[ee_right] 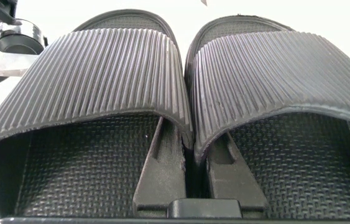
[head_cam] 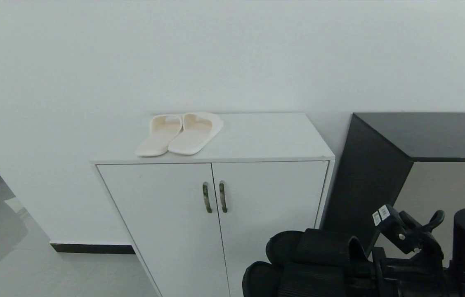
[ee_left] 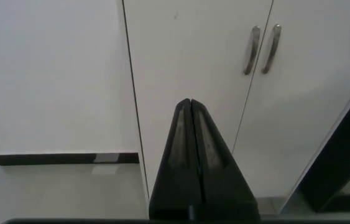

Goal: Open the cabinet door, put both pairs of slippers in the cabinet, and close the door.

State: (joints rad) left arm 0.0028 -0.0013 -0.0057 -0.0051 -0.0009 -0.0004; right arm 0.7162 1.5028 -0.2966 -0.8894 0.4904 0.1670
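— Looking from the head, what lies up top?
— A pair of cream foam slippers (head_cam: 180, 134), side by side and touching. They lie near the left edge of the white two-door cabinet (head_cam: 265, 140), heels at its front edge. Both doors (head_cam: 166, 214) are shut, with the curved metal handles (head_cam: 214, 197) together at the middle. A pair of black ribbed slippers (head_cam: 310, 255) sits low before the right door.
— And the left wrist?
— The left gripper (ee_left: 191, 102) has its fingers pressed together and points at the left door.
— Right wrist?
— The right gripper (ee_right: 192, 134) pinches the black pair's touching inner walls.
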